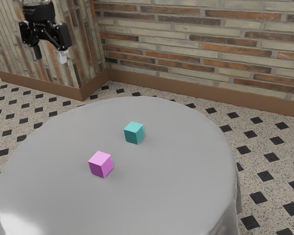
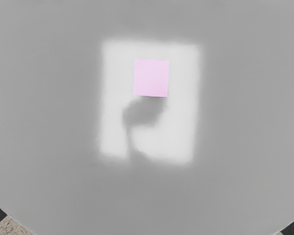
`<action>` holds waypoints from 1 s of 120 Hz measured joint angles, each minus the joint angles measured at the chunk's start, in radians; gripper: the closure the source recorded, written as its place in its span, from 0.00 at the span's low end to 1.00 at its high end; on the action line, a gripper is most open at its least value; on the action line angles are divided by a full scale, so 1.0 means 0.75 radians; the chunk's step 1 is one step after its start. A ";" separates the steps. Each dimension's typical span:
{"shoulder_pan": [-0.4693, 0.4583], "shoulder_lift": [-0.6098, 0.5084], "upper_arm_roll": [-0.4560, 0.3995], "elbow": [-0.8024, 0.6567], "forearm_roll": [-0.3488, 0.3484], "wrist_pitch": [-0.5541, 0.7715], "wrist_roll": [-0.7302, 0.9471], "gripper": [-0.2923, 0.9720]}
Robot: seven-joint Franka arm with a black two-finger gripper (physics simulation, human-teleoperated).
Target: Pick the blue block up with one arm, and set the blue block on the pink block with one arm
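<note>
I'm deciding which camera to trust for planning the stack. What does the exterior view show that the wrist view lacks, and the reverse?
The exterior view adds the blue block, resting on the table apart from the pink block, and the gripper, open, high up by the brick wall. The wrist view adds a straight-down look at the pink block's top face, inside a bright patch with a dark shadow beside it. Shared: pink block, grey table, checkered floor.

We've got a round grey surface [image 1: 186, 186] with a bit of a glossy sheen, sitting on a speckled floor [image 1: 274, 147] dotted with black diamond tiles. Behind it there's a brick wall [image 1: 210, 44] with a brown baseboard [image 1: 210, 93] along the bottom.
</note>
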 joint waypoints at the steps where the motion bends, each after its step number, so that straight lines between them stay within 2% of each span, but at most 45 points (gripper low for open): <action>1: 0.000 0.002 0.000 -0.003 0.001 0.008 0.000 0.23; 16: -0.009 0.083 0.005 -0.017 0.010 0.118 -0.005 0.23; 37: -0.034 0.463 -0.014 -0.018 0.040 0.395 -0.017 0.24; 61: -0.037 0.731 -0.021 -0.019 0.053 0.679 -0.032 0.25; 89: -0.042 0.893 -0.070 -0.007 0.062 0.896 -0.078 0.25; 120: -0.056 1.045 -0.093 0.100 0.121 0.987 -0.146 0.24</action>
